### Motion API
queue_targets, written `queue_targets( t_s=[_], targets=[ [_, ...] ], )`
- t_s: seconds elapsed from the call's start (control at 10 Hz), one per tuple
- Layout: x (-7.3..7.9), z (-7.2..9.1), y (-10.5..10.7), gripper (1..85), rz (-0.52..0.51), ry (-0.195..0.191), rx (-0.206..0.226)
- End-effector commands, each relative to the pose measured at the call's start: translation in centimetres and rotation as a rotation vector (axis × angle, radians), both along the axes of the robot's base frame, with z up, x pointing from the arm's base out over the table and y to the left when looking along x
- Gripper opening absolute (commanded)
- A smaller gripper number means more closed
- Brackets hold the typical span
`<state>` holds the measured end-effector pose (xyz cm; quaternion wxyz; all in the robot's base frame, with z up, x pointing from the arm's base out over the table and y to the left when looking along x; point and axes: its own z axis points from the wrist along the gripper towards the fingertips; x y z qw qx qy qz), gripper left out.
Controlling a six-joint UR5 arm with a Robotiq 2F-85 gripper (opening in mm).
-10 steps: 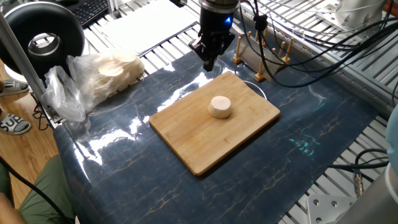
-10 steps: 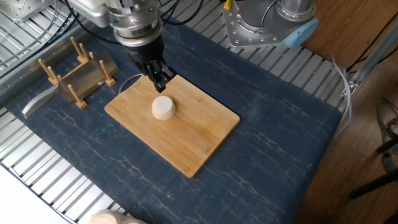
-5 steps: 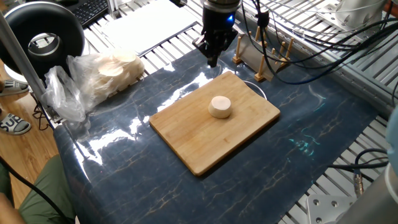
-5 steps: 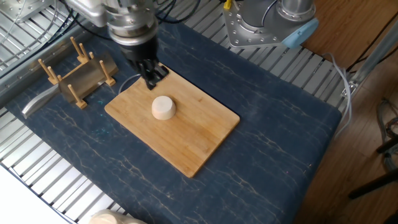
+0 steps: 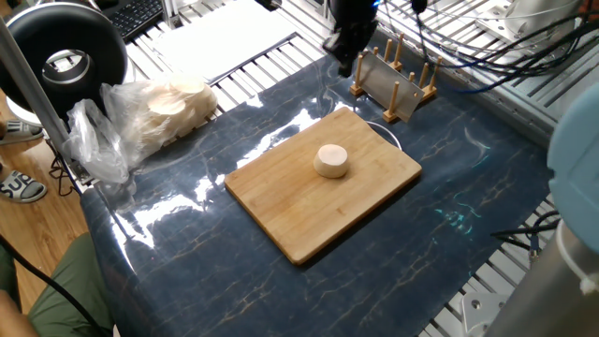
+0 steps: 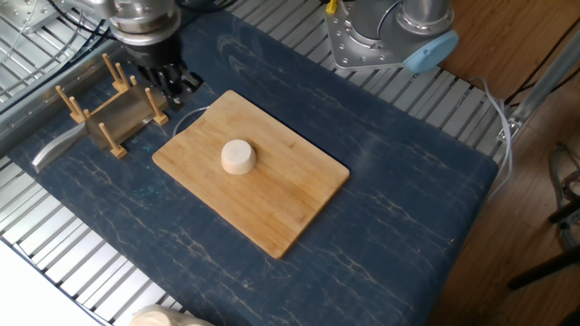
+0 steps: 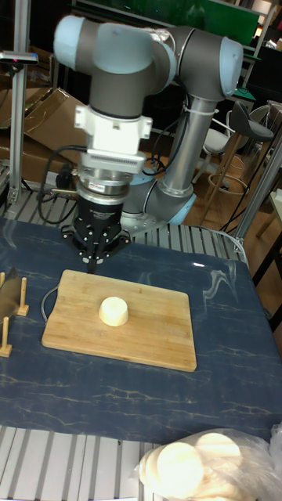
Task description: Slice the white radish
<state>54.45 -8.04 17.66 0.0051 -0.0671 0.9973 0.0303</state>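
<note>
One white radish [image 5: 330, 160] chunk, whole, sits near the middle of the single wooden cutting board [image 5: 281, 211] on the desk [image 5: 468, 206]. The tool [image 6: 169, 83] hangs beside one wooden rack [image 6: 113, 113], holding nothing; its fingers are closed together. One plastic bag of pale slices [image 5: 164, 108] lies apart.

Gripper [image 5: 344, 58]: upper body cut off by the top edge in one fixed view; fingers seen closed together in the tall view.
Wooden rack [image 7: 9, 307]: mostly cut off by the left edge in the tall view.
Bag of pale slices [image 6: 163, 318]: only a sliver above the bottom edge.
</note>
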Motion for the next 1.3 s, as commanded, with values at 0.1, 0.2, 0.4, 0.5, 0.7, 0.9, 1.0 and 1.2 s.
queue_targets(
  t_s=[0.1, 0.2, 0.4, 0.5, 0.7, 0.9, 1.0, 1.2],
  targets=[
    [-0.2, -0.4, -1.5, 1.0, -0.216, 0.022, -0.003],
    [-0.2, -0.4, -1.9, 1.0, -0.273, 0.022, -0.020],
    [0.3, -0.4, -2.0, 1.0, -0.241, 0.004, -0.021],
    [1.4, -0.4, -4.1, 1.0, -0.183, -0.001, -0.001],
    [3.6, -0.5, -8.9, 1.0, -0.102, -0.005, 0.001],
    [4.5, -0.4, -12.5, 1.0, -0.044, -0.007, -0.008],
    [4.7, -0.6, -13.3, 1.0, -0.025, -0.013, -0.009],
    [4.9, -1.0, -12.1, 1.0, -0.076, -0.010, 0.031]
  ],
)
